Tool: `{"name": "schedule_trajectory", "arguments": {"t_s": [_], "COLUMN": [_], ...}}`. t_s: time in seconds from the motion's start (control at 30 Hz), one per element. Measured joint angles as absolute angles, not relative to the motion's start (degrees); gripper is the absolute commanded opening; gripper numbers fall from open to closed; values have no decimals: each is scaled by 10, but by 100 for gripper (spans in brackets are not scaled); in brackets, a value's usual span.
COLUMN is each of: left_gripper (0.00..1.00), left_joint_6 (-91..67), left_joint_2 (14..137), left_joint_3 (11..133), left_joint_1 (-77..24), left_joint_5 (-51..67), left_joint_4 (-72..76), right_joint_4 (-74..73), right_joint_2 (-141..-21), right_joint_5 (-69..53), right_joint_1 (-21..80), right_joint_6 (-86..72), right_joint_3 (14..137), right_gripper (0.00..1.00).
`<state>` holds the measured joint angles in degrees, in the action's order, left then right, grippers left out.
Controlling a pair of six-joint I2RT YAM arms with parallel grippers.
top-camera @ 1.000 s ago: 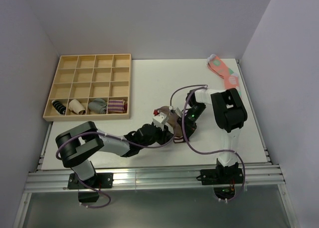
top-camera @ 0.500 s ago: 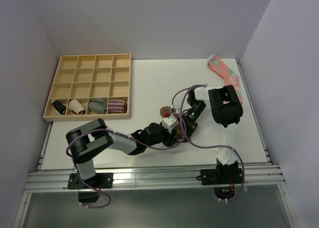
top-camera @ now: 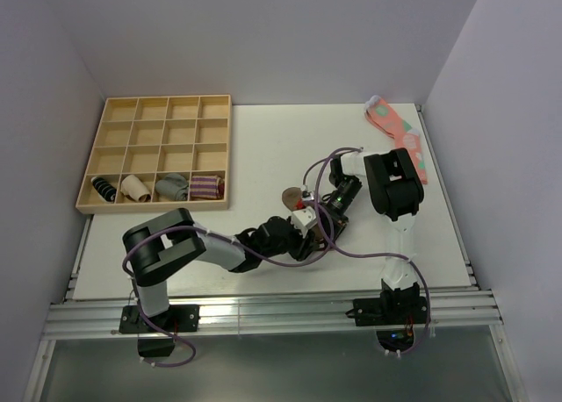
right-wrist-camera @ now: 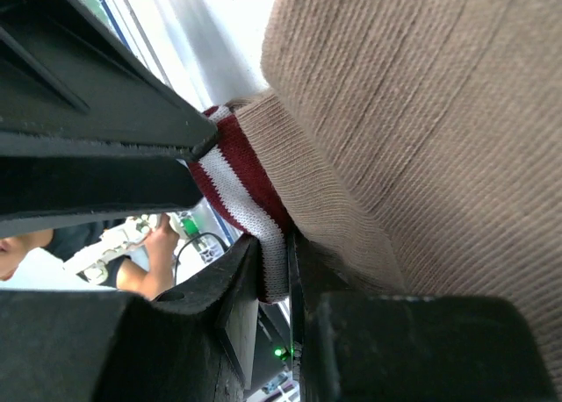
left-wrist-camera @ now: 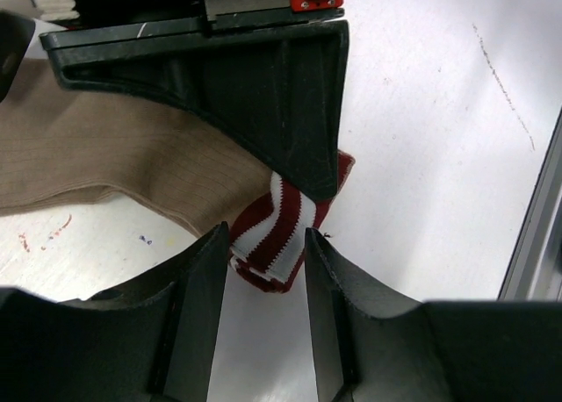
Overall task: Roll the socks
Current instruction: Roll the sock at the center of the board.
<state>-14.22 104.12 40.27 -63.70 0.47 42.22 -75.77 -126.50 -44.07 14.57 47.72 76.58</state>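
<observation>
Top external: tray point(top-camera: 158, 206) left, pink sock point(top-camera: 399, 134) right.
Right hand point(right-wrist-camera: 274, 270): I see tan sock point(right-wrist-camera: 395, 112) cuff pinched.
Left hand point(left-wrist-camera: 266, 244): parted, straddling cuff.

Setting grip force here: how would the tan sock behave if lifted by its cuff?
Likely floppy: the tan sock lies limp and creased. Its ribbed knit probably grips, not slips. The striped cuff bunches in the right claw, so it should squash easily.

tan-brown ribbed sock point(left-wrist-camera: 114, 156) stretched across the left of the left wrist view, dark red-and-white striped cuff point(left-wrist-camera: 279, 231) bunched up at lower centre.
</observation>
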Motion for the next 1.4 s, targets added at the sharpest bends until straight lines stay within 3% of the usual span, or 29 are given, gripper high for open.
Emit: {"name": "schedule_trajectory", "arguments": {"t_s": [0.43, 0.83, 0.97, 1.2, 1.4], "left_gripper": [41, 11, 3, 0, 0], "left_joint_6": [-131, -139, -158, -219, -279], "left_joint_2": [1075, 1093, 1100, 1123, 1128], "left_joint_3": [425, 436, 443, 486, 526], "left_joint_1": [-637, -624, -611, -587, -584], "left_joint_5": [31, 70, 101, 155, 151], "left_joint_4": [433, 440, 438, 403, 329], "right_joint_4": [-761, -762, -761, -743, -691], "right_joint_2": [-1267, -1267, -1267, -1239, -1187], "right_joint_5": [-439, -435, -432, -425, -414], "right_joint_1": [143, 140, 138, 132, 130], "right_joint_6": [474, 473, 471, 442, 405], "right_joint_3": [768, 768, 768, 752, 729], "right_gripper": [14, 15, 23, 44, 48]}}
